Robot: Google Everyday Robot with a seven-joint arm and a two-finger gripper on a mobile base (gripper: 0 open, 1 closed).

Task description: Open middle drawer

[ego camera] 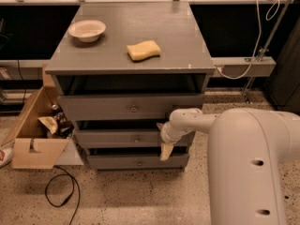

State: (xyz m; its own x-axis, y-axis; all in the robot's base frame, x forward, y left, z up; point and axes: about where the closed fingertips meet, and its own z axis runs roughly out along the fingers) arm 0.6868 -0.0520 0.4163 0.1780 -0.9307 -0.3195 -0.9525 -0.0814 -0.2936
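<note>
Grey three-drawer cabinet (187,55), camera view: middle drawer (117,138) in the cabinet's centre tier, round knob (137,138) mid-front; gripper (165,145) against that drawer's right end, grip open; bowl (87,30) and yellow sponge (143,50) on the cabinet's top.

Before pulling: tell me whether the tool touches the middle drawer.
Cannot tell. Camera view: the tool overlaps the right end of the middle drawer, hiding any contact.

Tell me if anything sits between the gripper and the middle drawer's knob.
Nothing visible does. The gripper hangs at the right end of the middle drawer; the knob lies to its left, with only bare grey front between them. The cardboard box stands well off to the left.
</note>
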